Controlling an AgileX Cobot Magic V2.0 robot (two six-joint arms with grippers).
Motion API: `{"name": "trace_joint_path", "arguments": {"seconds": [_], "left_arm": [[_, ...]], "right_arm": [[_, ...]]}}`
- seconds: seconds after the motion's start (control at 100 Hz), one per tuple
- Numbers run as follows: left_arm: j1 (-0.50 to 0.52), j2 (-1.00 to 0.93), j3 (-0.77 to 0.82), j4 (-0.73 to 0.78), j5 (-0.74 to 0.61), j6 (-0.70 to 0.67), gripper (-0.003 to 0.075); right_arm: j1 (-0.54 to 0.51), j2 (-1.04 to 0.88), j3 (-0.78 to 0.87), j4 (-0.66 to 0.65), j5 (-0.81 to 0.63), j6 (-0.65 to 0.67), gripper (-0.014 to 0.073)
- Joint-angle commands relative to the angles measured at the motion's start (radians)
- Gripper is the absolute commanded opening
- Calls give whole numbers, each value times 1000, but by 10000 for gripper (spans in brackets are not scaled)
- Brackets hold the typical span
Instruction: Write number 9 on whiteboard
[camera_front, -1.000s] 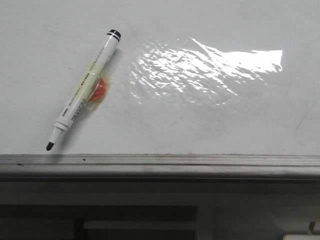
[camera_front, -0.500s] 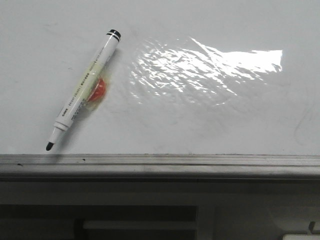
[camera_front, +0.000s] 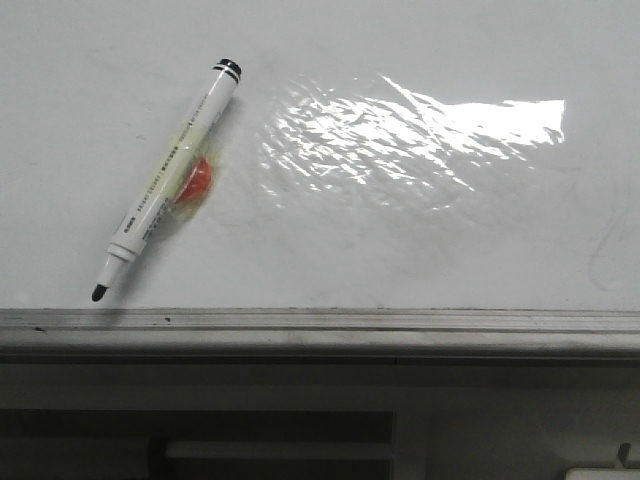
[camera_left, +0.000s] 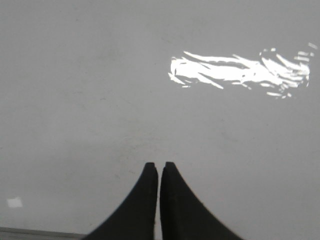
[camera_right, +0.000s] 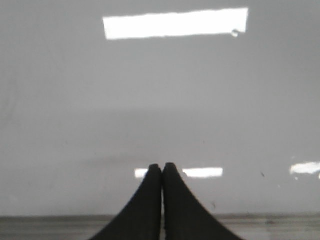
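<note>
The whiteboard (camera_front: 420, 240) fills the front view, glossy white with a wrinkled glare patch (camera_front: 420, 135) and faint smudges; no number 9 shows on it. A white marker pen (camera_front: 170, 190) lies slanted on the board at the left, its black tip toward the ledge, with an orange-red blob (camera_front: 197, 180) beside it. Neither gripper appears in the front view. In the left wrist view my left gripper (camera_left: 159, 166) hangs shut over bare board (camera_left: 100, 90), holding nothing. My right gripper (camera_right: 162, 167) is shut too, empty, over the board (camera_right: 160, 100) near its ledge (camera_right: 280, 222).
A grey metal ledge (camera_front: 320, 325) runs along the board's near edge. Below it sit a dark shelf opening (camera_front: 200, 440) and a pale panel (camera_front: 500, 430). A small bright patch (camera_left: 15, 202) shows on the board in the left wrist view.
</note>
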Motion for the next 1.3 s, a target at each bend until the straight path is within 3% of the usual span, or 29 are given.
{"name": "trace_joint_path", "arguments": {"seconds": [0.0, 0.26, 0.66, 0.85, 0.93, 1.29], "left_arm": [[-3, -29, 19, -72, -132, -16, -20], [-2, -29, 17, -68, -150, -16, -20], [-2, -21, -43, 64, -119, -16, -21], [-2, 47, -144, 130, 12, -14, -21], [-2, 84, -179, 193, 6, -14, -20], [-2, 207, -231, 186, 1, -14, -4]], "right_arm": [[-2, -15, 28, 52, -155, -5, -61], [-2, -15, 26, 83, -215, 6, -61], [-2, 19, -54, 128, -19, -4, -61], [-2, 129, -124, 110, -3, -18, -61], [-2, 190, -158, 108, 17, -18, -61], [-2, 393, -242, 108, 59, -18, -61]]}}
